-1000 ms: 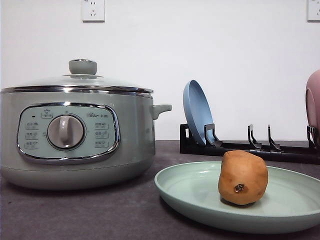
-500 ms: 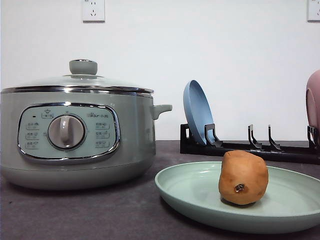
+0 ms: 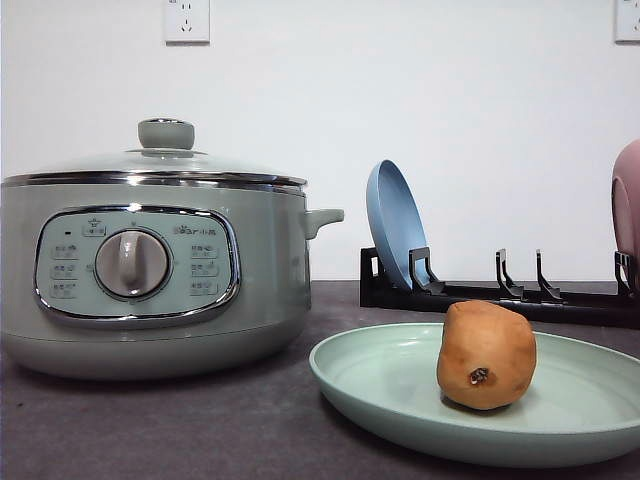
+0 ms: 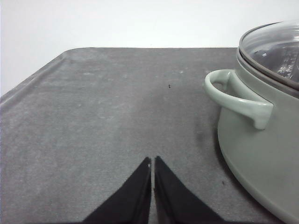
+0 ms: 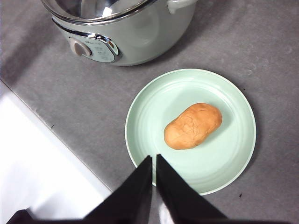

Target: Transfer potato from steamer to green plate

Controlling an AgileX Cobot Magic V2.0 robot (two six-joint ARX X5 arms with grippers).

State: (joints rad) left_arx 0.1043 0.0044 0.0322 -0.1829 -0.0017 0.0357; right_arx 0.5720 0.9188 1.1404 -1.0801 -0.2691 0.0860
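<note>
Since the potato (image 3: 486,356) lies on the green plate (image 3: 380,385) beside the lidded steamer (image 3: 150,260), the transfer looks done. Both grippers, left (image 4: 153,161) and right (image 5: 153,158), are closed and empty; a careless sweep could knock the potato rolling off.

A plain white wall (image 3: 480,110) stands behind the bench (image 3: 150,420), which has a dark grey matte surface. 2 white power sockets are mounted high on the wall, 1 at upper left (image 3: 186,20) and 1 at the upper right edge (image 3: 628,20). Lighting is even and diffuse.
</note>
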